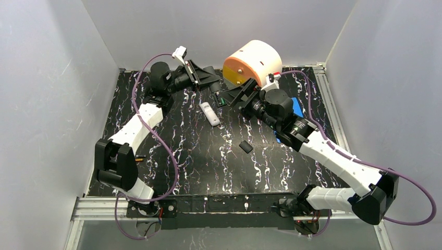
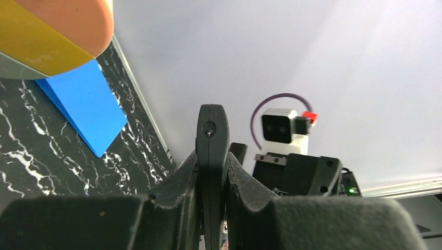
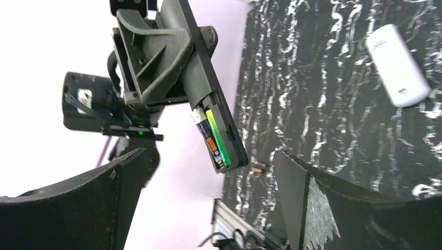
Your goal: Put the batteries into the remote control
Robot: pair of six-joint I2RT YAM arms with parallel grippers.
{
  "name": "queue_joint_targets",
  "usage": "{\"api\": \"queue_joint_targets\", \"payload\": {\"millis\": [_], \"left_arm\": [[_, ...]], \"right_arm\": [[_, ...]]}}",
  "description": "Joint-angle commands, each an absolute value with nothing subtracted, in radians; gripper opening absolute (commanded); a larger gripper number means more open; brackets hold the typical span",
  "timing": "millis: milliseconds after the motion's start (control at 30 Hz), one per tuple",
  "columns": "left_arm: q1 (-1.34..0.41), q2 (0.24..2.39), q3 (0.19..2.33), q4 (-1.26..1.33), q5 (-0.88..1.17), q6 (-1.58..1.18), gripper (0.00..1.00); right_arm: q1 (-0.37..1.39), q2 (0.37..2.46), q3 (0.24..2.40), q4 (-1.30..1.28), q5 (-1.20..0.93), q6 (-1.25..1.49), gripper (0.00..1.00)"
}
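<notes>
My left gripper [image 2: 211, 162] is shut on a black remote control [image 2: 211, 140], held off the table at the back [image 1: 207, 78]. In the right wrist view the remote [image 3: 206, 99] shows its open compartment, with a green battery [image 3: 218, 138] and a dark, orange-labelled battery [image 3: 207, 136] lying side by side in it. My right gripper [image 3: 208, 195] stands wide open just short of the remote's end, holding nothing; from above it sits beside the remote [image 1: 226, 97]. A small orange battery [image 3: 258, 167] lies loose on the table.
A white remote [image 1: 209, 113] lies mid-table, with a small black cover [image 1: 245, 147] nearer the front. An orange-and-white drum [image 1: 253, 62] lies at the back, with a blue pad [image 1: 297, 107] to its right. Grey walls close in three sides.
</notes>
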State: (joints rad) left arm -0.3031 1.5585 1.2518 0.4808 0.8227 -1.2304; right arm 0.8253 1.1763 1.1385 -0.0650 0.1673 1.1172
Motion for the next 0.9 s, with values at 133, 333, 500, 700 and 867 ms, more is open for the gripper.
{"api": "queue_joint_targets", "payload": {"millis": [133,333,500,700,867], "left_arm": [[-0.311,1.434,1.239,0.615,0.738,-1.328,0.0],[-0.314,1.429,1.238,0.616,0.745,-1.316,0.0],[-0.315,1.417,1.234,0.617,0.765,-1.287,0.0],[-0.316,1.407,1.209,0.616,0.763,-1.279,0.0],[-0.316,1.4,1.202,0.616,0.764,-1.274,0.0]], "right_arm": [[0.821,1.208,1.126,0.21,0.124,1.322,0.99],[0.821,1.282,1.166,0.249,0.084,1.391,0.96],[0.82,1.302,1.189,0.275,0.084,1.401,0.89],[0.816,1.303,1.181,0.292,0.071,1.413,0.91],[0.808,1.297,1.165,0.302,0.056,1.442,0.8]]}}
